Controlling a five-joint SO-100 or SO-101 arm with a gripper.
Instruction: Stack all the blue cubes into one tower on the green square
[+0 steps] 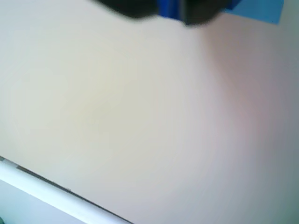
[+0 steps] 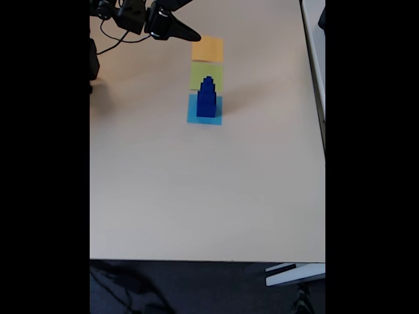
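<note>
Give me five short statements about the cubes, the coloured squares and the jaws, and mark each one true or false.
1. The tower of blue cubes stands on the light-blue square. True.
2. The green square lies between the orange square and the light-blue square in the fixed view. True.
3. The tower stands on the orange square. False: that square is bare and the tower is on the light-blue one.
4. The gripper is clamped on the tower. False: it is up beside the orange square, apart from the tower.
5. The tower has its widest cube at the top. False: it narrows upward.
</note>
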